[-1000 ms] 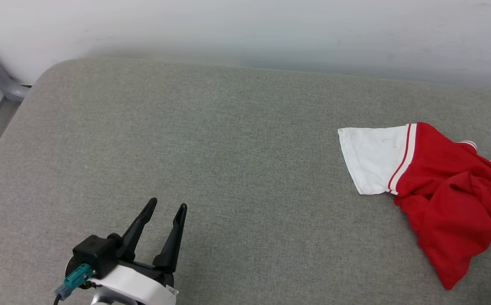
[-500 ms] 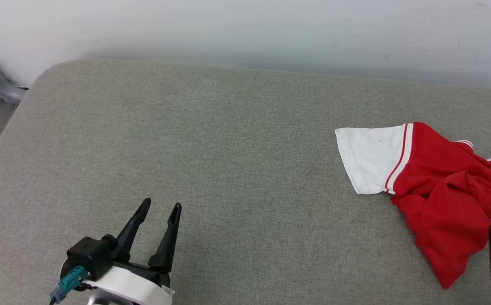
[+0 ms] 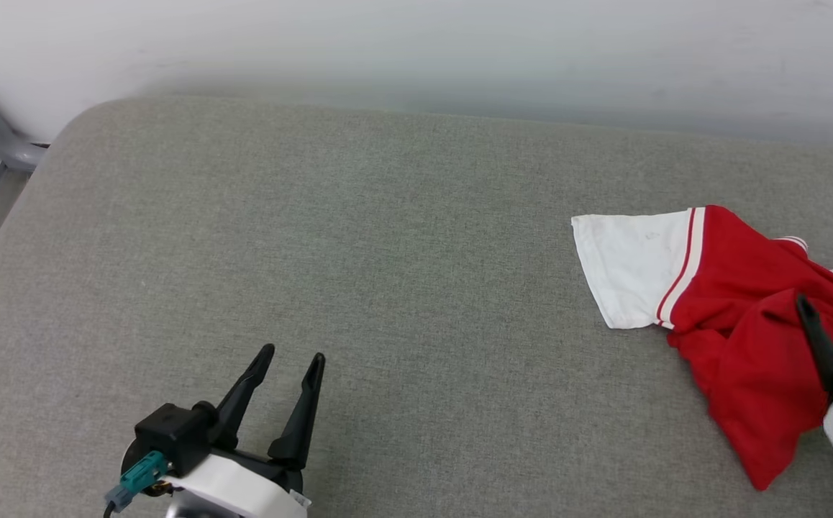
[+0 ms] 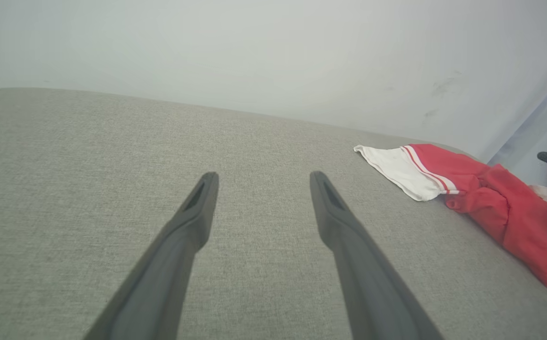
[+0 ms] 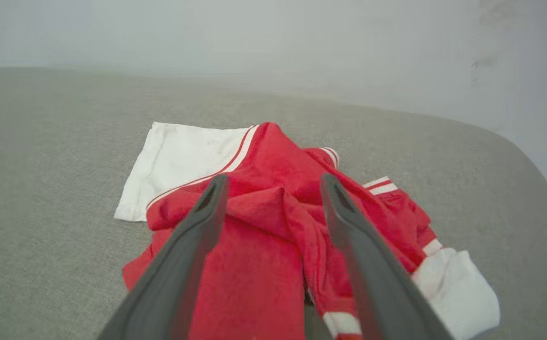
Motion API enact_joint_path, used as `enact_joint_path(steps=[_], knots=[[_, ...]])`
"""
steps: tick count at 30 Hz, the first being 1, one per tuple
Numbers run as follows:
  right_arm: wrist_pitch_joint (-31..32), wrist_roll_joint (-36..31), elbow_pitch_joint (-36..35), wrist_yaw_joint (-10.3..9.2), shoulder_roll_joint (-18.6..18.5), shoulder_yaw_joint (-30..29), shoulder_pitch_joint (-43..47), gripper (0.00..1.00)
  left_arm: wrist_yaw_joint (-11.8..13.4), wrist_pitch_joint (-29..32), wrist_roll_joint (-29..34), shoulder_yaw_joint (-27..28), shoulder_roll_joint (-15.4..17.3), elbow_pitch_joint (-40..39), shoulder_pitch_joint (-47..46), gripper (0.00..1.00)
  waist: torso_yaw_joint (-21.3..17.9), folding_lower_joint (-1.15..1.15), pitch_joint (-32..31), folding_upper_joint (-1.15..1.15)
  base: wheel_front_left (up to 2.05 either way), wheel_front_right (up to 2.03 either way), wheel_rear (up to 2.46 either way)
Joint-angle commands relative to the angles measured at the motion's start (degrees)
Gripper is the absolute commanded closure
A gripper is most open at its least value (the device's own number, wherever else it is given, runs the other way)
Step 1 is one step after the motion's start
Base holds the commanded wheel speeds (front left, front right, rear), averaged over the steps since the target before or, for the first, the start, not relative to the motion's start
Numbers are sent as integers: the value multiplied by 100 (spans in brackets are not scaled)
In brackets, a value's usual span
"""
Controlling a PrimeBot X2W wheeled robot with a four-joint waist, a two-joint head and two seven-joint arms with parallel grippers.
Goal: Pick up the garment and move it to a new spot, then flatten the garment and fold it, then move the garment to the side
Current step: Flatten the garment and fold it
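While nothing is being gripped, right hand (image 5: 273,182): fingers standing wide apart, empty, hovering over the red folds.
Shirt (image 3: 740,316): lying crumpled at the right of the grey cushion (image 3: 388,252), directly ahead of that hand, long axis running from white sleeve to near red tail.
Left hand (image 3: 292,354): gaping, empty, sitting well apart; right is nearer.
Writing: none showing.

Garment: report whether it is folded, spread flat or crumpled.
Crumpled, not folded. The garment lies bunched in a heap, its red cloth in ridges; one white sleeve lies flat on the grey cushion.
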Motion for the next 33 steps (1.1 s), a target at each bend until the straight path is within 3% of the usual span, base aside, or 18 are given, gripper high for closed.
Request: enact_joint_path(steps=[1, 5, 8, 13, 14, 15, 17, 23, 27, 33], knots=[[436, 109, 196, -7, -141, 168, -385, 0, 1, -14, -10, -74, -5, 28, -97, 0, 37, 0, 29, 0, 0, 0, 0], [1723, 422, 758, -7, -210, 519, -1161, 0, 1, -14, -44, -196, -8, 75, -210, 0, 121, 0, 80, 0, 0, 0, 0], [2806, 612, 1223, -6, -53, 711, -1575, 0, 1, -15, -68, -232, -23, 120, -227, 0, 158, 0, 101, 0, 0, 0, 0], [3674, 483, 2095, -6, 355, 922, -1873, 0, 1, -14, -100, -253, -78, 178, -261, 0, 179, 0, 145, 0, 0, 0, 0], [3809, 437, 2273, -5, 416, 991, -1907, 11, 1, -14, -106, -277, -97, 196, -280, 0, 187, 0, 153, 0, 0, 0, 0], [3863, 420, 2413, -5, 505, 1061, -1920, 46, 1, -14, -113, -307, -112, 214, -304, 0, 199, 0, 158, 0, 0, 0, 0], [3856, 374, 2511, 3, 633, 1235, -1961, 100, 1, -15, -122, -337, -108, 230, -333, 0, 217, 0, 166, 0, 0, 0, 0], [3872, 908, 2075, 2, 767, 1413, -2311, 100, 1, -15, -137, -310, -101, 269, -344, 0, 211, 0, 131, 0, 0, 0, 0], [4054, 1421, 1297, -5, 770, 1561, -2490, 100, 1, -15, -136, -288, -110, 274, -285, 0, 216, 0, 88, 0, 0, 0, 0], [4455, 2062, 193, -5, 1146, 1817, -2683, 100, 1, -15, -150, -257, -105, 245, -213, 0, 218, 0, 87, 0, 0, 0, 0]])
